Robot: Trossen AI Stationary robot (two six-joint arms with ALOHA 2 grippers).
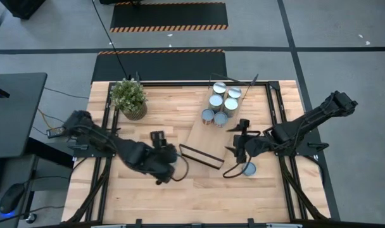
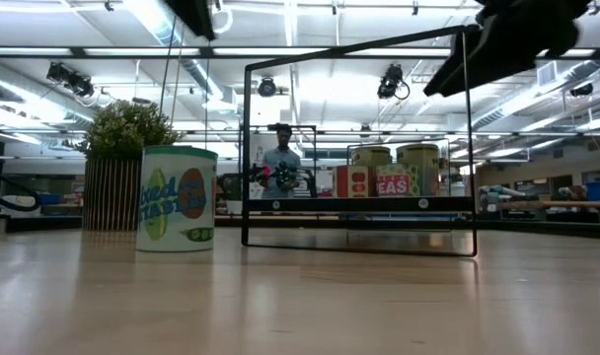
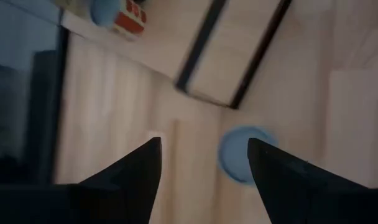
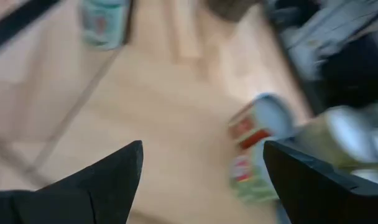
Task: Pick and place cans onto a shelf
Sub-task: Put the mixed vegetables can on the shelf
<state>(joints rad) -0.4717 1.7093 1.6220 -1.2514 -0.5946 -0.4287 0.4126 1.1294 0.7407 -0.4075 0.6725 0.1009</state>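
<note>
Looking down on the desk, we see our right gripper released and empty right of centre beside the shelf, one can just below it, six cans clustered above, our left gripper open left of centre.

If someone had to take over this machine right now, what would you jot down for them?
Left gripper: open, empty, left of the shelf.
Right gripper: open, empty, over the shelf's right edge.
Cans: a cluster of six at the shelf's far end; whether they rest on it I can't tell. One can stands on the table near the right arm.
Left: shelve that can, and the cluster if it's off the board.
</note>
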